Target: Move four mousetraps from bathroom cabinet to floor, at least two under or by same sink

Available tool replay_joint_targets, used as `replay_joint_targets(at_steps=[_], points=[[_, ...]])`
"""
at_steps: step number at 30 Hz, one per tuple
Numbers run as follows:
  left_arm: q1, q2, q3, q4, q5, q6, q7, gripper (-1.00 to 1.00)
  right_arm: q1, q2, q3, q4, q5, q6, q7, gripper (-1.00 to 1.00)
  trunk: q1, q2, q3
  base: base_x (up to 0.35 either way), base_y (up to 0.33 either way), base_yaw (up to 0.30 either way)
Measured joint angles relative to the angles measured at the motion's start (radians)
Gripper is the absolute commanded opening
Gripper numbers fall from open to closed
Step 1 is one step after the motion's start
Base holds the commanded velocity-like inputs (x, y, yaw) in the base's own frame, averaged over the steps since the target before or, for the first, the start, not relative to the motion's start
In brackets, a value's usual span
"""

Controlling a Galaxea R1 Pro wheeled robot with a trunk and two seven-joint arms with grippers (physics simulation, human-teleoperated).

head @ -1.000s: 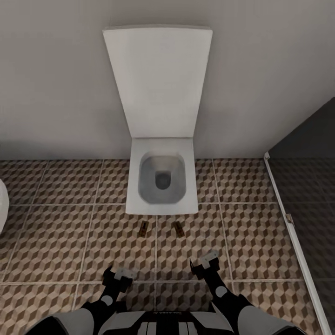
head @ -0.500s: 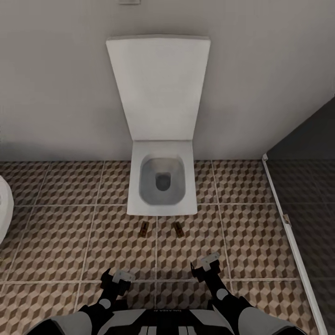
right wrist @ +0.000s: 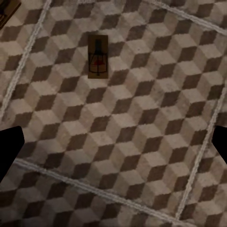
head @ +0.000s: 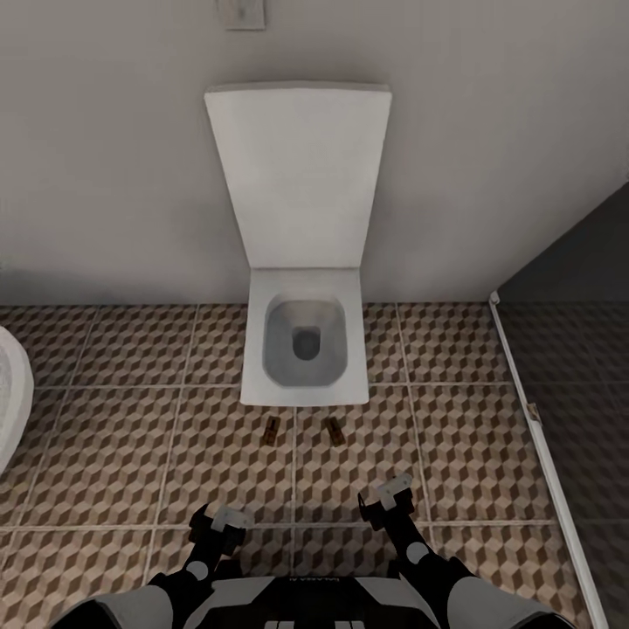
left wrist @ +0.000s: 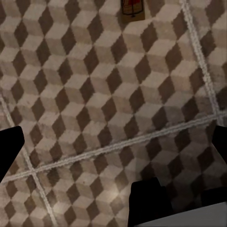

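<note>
Two mousetraps lie on the cube-patterned bathroom floor (head: 131, 454) just in front of the toilet: one on the left (head: 273, 430) and one on the right (head: 333, 428). My left gripper (head: 223, 522) hovers low over the tiles a short way nearer to me than the left trap, open and empty. My right gripper (head: 390, 498) hangs likewise before the right trap, open and empty. The left wrist view has a trap (left wrist: 132, 8) ahead of the open left gripper (left wrist: 116, 144). The right wrist view has a trap (right wrist: 98, 56) beyond the open right gripper (right wrist: 114, 144). The cabinet is out of view.
A white toilet (head: 304, 349) with its lid (head: 299, 175) raised stands against the wall straight ahead. A white rounded sink rim (head: 10, 397) juts in at the left edge. A dark glass shower screen (head: 568, 349) with a white sill closes off the right.
The camera has drawn back a little: the toilet sits lower in the picture, a wall plate has come in at the top, and more of the sink rim shows. Traps and grippers keep their places.
</note>
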Motion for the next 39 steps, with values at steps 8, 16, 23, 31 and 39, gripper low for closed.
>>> replay_joint_targets(at_steps=[8, 16, 23, 31, 39], points=[[0.000, -0.001, 0.001, 0.000, 0.000, 0.000, 0.000, 1.00, 0.000, 0.000, 0.000, 0.001, 0.000, 0.000, 0.000, 1.00, -0.031, 0.056, 0.025, 0.000, 0.000, 0.000], [0.000, -0.002, 0.001, 0.003, 0.001, 0.000, 0.000, 1.00, 0.000, 0.000, 0.000, 0.007, 0.000, 0.000, 0.000, 1.00, -0.061, 0.112, 0.050, 0.000, 0.000, 0.000], [0.014, 0.001, 0.001, 0.003, 0.002, -0.011, 0.000, 1.00, 0.003, -0.002, -0.001, 0.036, 0.000, -0.021, 0.001, 1.00, -0.088, 0.161, 0.072, 0.000, 0.000, 0.000], [0.064, 0.023, 0.004, 0.005, 0.004, -0.064, 0.000, 1.00, 0.008, -0.022, -0.001, 0.073, -0.005, -0.069, -0.003, 1.00, -0.119, 0.217, 0.097, 0.000, 0.000, 0.000], [0.108, 0.061, 0.004, 0.005, 0.005, -0.073, -0.003, 1.00, 0.011, -0.025, -0.002, 0.079, -0.008, -0.073, -0.005, 1.00, -0.150, 0.273, 0.123, 0.000, 0.000, 0.000]])
